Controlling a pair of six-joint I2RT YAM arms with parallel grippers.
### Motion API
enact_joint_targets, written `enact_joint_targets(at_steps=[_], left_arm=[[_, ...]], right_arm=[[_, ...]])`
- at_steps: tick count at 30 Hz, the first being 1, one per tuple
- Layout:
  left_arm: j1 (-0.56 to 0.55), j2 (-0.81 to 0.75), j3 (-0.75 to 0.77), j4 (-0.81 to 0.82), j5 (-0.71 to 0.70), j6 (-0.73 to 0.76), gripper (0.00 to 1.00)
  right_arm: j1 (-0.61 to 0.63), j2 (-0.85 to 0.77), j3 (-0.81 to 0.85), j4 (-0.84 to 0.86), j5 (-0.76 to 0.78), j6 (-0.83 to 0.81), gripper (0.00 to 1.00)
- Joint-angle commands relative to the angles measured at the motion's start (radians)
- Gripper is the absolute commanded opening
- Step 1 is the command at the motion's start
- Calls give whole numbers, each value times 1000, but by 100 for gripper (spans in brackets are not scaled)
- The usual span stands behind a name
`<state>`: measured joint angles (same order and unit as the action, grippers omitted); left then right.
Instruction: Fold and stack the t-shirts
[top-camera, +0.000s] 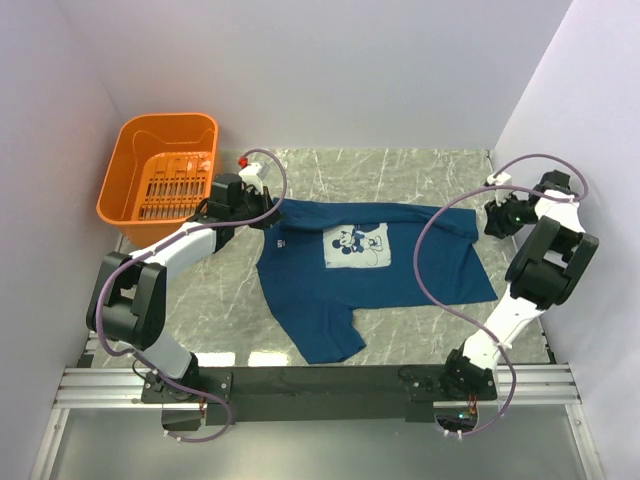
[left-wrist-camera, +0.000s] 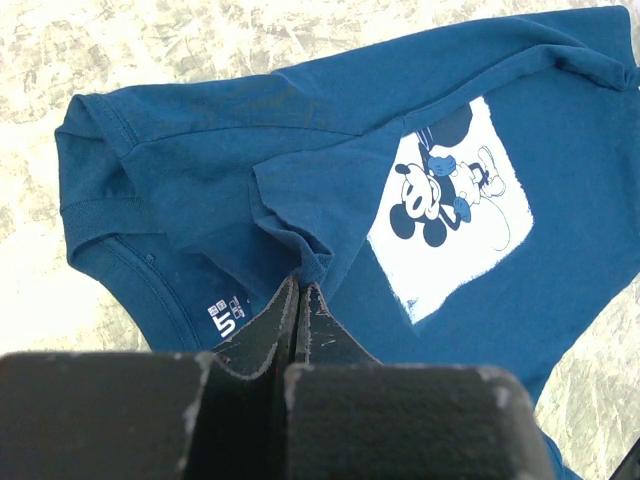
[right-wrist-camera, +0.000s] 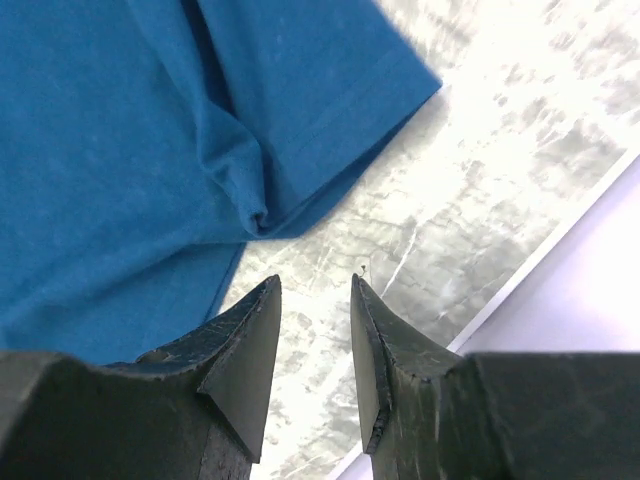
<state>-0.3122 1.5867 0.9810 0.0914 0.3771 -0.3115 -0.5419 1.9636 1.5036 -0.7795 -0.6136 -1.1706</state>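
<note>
Inspected left gripper (left-wrist-camera: 300, 292). Found fully closed, both fingers pressed flat together, with a raised fold of the dark blue t-shirt (top-camera: 400, 275) pinched at the very tips. Traced that fold to the shoulder area near the collar. Noted the small white neck label (left-wrist-camera: 226, 320) just left of the fingers, and the white-and-grey cartoon print (left-wrist-camera: 450, 200) ahead and to the right, facing up. Observed fabric bunched and ridged directly ahead of the tips, smoother beyond.

Inspected right gripper (right-wrist-camera: 314, 288). Found partly open, with a clear gap between the fingers and nothing held or touched. Saw only bare marbled table (right-wrist-camera: 480, 200) under the gap. Located the folded-over hem end of the same t-shirt ahead and to the left of the fingers, near but apart (creased where it joins the body of the garment).

Checked the overhead view. Confirmed the t-shirt partly folded on the table between the two grippers, print up, one flap reaching toward the arm bases. Recorded an orange basket (top-camera: 120, 180) on the side of the left gripper away from the t-shirt (slotted floor visible through its open top).
</note>
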Motion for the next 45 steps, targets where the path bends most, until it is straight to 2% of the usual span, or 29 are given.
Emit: enact_joint_targets(at_steps=[1,3,7,11,18,27,29,31,37,45], left_arm=[[-5,-42,-8,30,17,6,1],[-5,-42,-11,28,17,6,1],[-5,-47,-8,24,14,11,1],[-5,-53,-10,21,11,12,1],[-4,-47,-19,37,17,5,1],[-4,-44,-13,27,16,12,1],[-4,-45,-10,27,13,11,1],[-4,-45,-10,24,8,11,1],[-4,-51,-2,-2,-43,17,1],[-2,-65,7,-50,-151,17,1]], right_arm=[[33,-72,4,-13,-98,19,41],[66,-54,14,-49,-91,41,42],[151,-31,-8,23,-9,140,42],[164,24,50,26,29,193,42],[186,87,104,-23,106,183,42],[215,107,95,-9,115,200,41],[220,115,96,-12,115,197,38],[220,112,98,-20,107,190,30],[214,64,67,-27,87,124,0],[177,37,66,-53,74,43,0]])
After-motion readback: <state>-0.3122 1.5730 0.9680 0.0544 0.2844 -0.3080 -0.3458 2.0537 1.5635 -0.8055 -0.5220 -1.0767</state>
